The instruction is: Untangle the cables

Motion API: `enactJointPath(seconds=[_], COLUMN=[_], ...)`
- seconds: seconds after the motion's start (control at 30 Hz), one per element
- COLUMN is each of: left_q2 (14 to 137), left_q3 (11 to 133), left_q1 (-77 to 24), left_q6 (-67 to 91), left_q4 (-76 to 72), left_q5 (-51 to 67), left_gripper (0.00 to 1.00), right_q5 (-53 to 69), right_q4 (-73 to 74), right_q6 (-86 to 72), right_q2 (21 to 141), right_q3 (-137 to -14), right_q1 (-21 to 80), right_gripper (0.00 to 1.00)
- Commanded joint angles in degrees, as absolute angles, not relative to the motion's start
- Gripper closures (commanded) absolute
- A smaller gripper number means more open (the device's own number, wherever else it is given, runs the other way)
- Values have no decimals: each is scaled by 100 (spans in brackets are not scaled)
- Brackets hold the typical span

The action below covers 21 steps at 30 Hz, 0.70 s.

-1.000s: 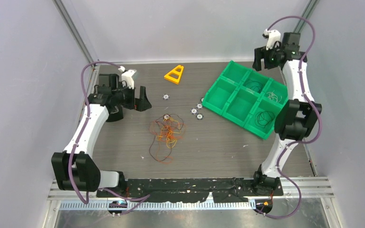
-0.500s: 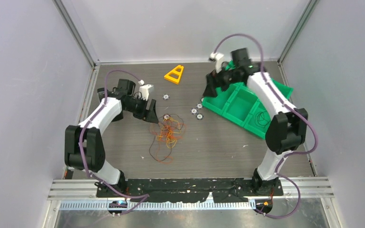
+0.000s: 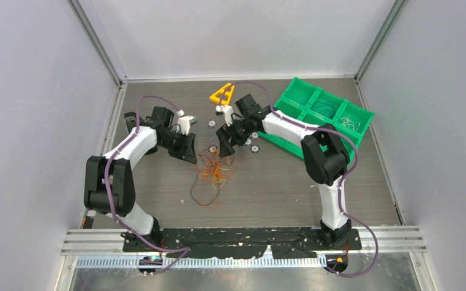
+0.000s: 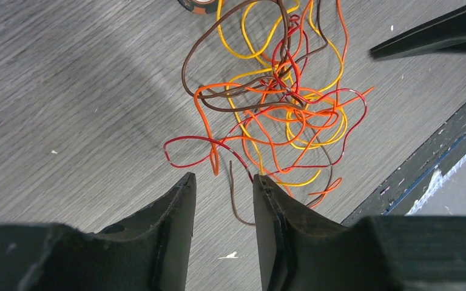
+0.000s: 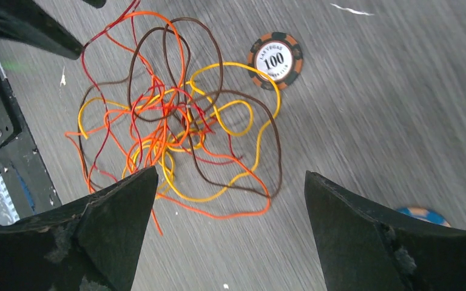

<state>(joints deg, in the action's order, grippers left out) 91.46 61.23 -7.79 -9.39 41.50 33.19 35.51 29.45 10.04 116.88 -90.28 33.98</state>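
The cables [image 3: 213, 168] are a loose tangle of thin orange, red, yellow and dark brown wires lying on the dark table near its middle. My left gripper [image 3: 190, 155] hangs at the tangle's left edge. In the left wrist view its jaws [image 4: 223, 182] stand partly open, with a gap between them. A loose brown wire end lies on the table in that gap, unclamped, and the cables [image 4: 288, 91] spread just beyond the tips. My right gripper [image 3: 224, 147] is over the tangle's far side. It is wide open [image 5: 230, 176] and empty, with the cables [image 5: 170, 124] ahead and left of it.
A poker chip [image 5: 275, 59] lies against the tangle's far edge, and several more small discs [image 3: 252, 143] lie nearby. A green divided bin [image 3: 334, 96] holding coiled wires stands at the back right. A yellow triangular piece [image 3: 222, 94] lies at the back.
The right arm swung from above the green bin down to the tangle's far side and opened fully. The left arm moved down to the tangle's edge and its jaws narrowed.
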Motion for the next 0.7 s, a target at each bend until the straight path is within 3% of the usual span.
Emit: enactJointPath(seconds=[0.0,0.17,0.67], left_q2=[8544,8028,9029], left_q3=[5980,5695,5582], left_q1=[-747,-756,-818], left_q6=[-900,-610,-36], left_q4=[3956,3900,3317], left_q5=[3558,3851,3826], left_gripper=[60,62,62], right_q5=[3243,3061,2686], right_q4=[2294,2177,2045], right_q6=[660,624,615], right_q2=[11769,11928,12340], right_q3=[-9193,-9076,-9080], right_q1=[3566,3680,3931], right_gripper=[3,5,12])
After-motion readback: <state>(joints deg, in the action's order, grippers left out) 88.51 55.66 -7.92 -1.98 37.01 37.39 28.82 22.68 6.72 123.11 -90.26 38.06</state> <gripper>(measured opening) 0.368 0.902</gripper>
